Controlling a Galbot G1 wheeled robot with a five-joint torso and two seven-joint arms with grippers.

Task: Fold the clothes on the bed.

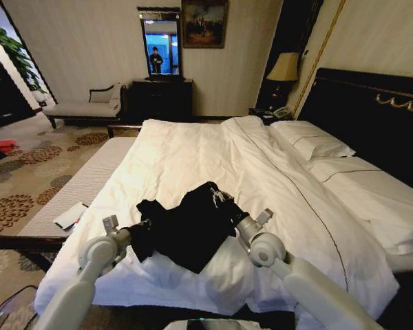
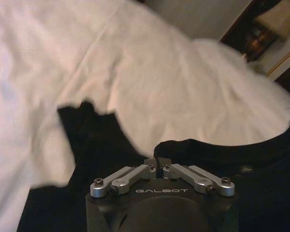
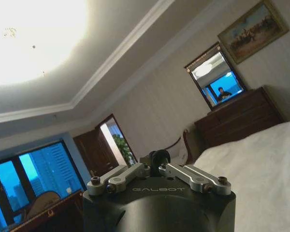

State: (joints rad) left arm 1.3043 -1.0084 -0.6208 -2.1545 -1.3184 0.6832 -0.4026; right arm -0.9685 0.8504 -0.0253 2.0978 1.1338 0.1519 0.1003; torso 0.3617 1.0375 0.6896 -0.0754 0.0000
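- The black T-shirt (image 1: 189, 227) lies bunched on the white duvet (image 1: 193, 158) near the foot of the bed (image 1: 372, 103), between the two arms; the right gripper's metal finger links show at its upper edge.
- The left gripper (image 2: 158, 163) has its fingers closed together on a dark fold of the shirt's edge; in the head view it sits at the shirt's left side (image 1: 139, 228).
- The right gripper (image 3: 156, 159) is also pinched shut on a small dark wad, judged to be shirt fabric. It sits at the shirt's right side (image 1: 227, 214), with its camera tilted up toward the ceiling.
- Judged step: both claws hold opposite sides, lifting or spreading the garment before a fold.
- To do it well: keep both pinches firm, move the two arms apart evenly so the cloth goes taut without tearing free, and keep it just above the duvet.
- Risk: the grip takes duvet along with shirt; checking that the white cover stays flat would rule this out.
- Fold not yet made; shirt is crumpled, not flat.
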